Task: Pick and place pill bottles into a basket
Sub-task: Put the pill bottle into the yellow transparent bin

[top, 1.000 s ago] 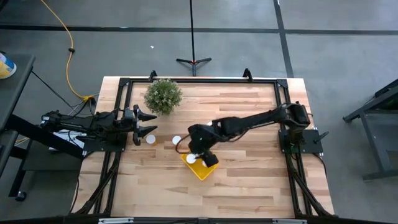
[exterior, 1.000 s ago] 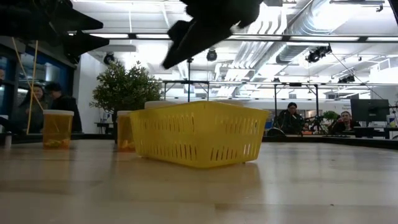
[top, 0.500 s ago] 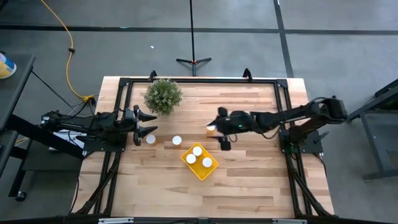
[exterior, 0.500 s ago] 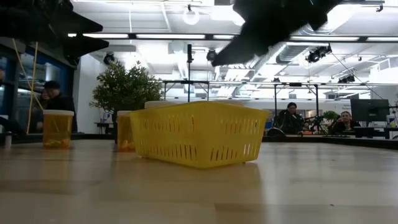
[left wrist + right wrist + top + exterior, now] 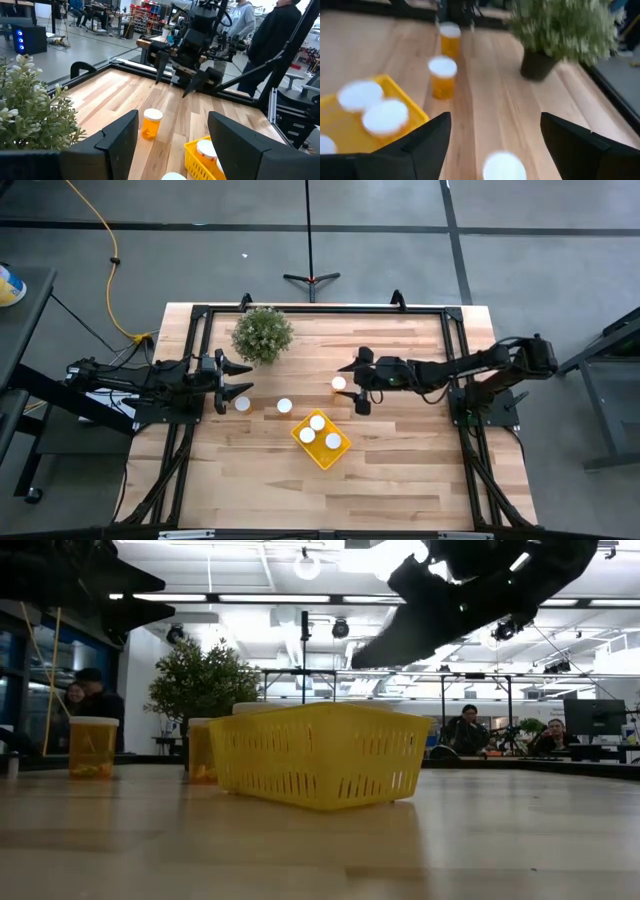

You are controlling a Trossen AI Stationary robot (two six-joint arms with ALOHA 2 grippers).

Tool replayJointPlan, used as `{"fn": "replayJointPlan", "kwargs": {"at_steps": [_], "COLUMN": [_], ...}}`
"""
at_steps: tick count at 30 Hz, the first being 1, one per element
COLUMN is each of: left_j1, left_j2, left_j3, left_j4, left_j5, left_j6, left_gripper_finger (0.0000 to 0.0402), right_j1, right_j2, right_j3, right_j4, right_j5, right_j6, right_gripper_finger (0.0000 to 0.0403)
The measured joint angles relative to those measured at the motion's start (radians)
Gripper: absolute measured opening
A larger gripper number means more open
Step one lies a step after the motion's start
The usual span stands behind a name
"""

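The yellow basket (image 5: pixel 321 450) sits mid-table with three white-capped pill bottles (image 5: pixel 317 422) in it. Three more orange bottles stand upright on the wood: one (image 5: pixel 339 383) just far-right of the basket and two (image 5: pixel 285 406) (image 5: pixel 241 403) toward the left. My right gripper (image 5: pixel 351 387) hangs open above the table beside the first loose bottle. In its wrist view that bottle's cap (image 5: pixel 504 167) shows low between the fingers (image 5: pixel 427 142), untouched. My left gripper (image 5: pixel 238 378) waits open at the table's left, near the leftmost bottle.
A round green potted plant (image 5: pixel 263 334) stands at the far left, close behind the left gripper. A black frame (image 5: pixel 320 310) runs along the table's far edge and sides. Bare wood lies in front of the basket. People sit in the room beyond (image 5: pixel 466 730).
My right gripper has drawn away from above the basket toward the table's far right, keeping its height, and has tipped from pointing steeply down to nearly level. It now hangs by the loose bottle there. Three caps now show uncovered in the basket.
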Motion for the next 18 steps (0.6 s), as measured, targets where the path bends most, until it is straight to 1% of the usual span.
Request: {"fn": "replayJointPlan", "kwargs": {"at_steps": [3,7,14,18], "left_j1": [0.000,0.000,0.000,0.000], "left_j2": [0.000,0.000,0.000,0.000], "left_j3": [0.000,0.000,0.000,0.000], "left_j4": [-0.006,-0.006,-0.006,-0.006], "left_j5": [0.000,0.000,0.000,0.000], "left_j6": [0.000,0.000,0.000,0.000], "left_gripper_finger": [0.0276,0.0276,0.0276,0.0276], "right_j1": [-0.009,-0.007,-0.028,-0.046], "right_j2": [0.001,0.003,0.108,0.114], "right_j3": [0.000,0.000,0.002,0.002], "right_j4": [-0.049,-0.052,-0.050,-0.028], "right_j5": [-0.014,-0.017,-0.029,-0.027], "right_j6": [0.035,0.044,0.119,0.126], "right_gripper_finger": [0.0299,0.0299,0.0299,0.0299]}}
